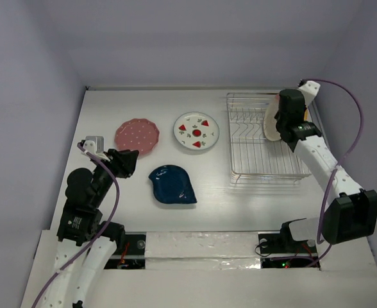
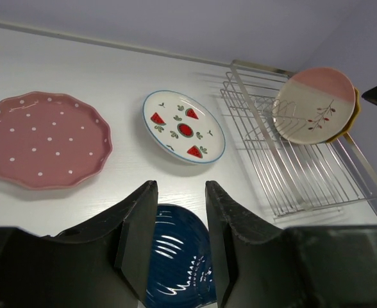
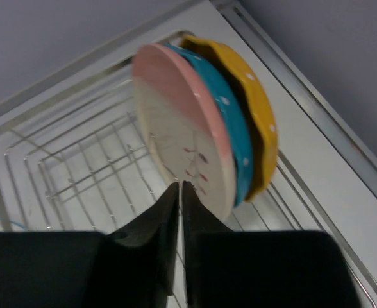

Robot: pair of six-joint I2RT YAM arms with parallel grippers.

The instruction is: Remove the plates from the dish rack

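From above, the right arm (image 1: 320,154) largely hides the light blue plate (image 3: 232,128) and yellow plate (image 3: 256,106) — both blurred up close in the right wrist view.

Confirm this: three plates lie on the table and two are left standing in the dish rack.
Wrong count: three stand in the dish rack, the cream-and-pink plate, the light blue plate and the yellow plate, as the right wrist view shows. Three on the table is right.

Rack (image 1: 256,163): shiny bare metal wire. Plates (image 1: 196,130): glossy glazed ceramic. Table (image 1: 131,106): smooth matt white. Left gripper (image 2: 180,187): matt black plastic.
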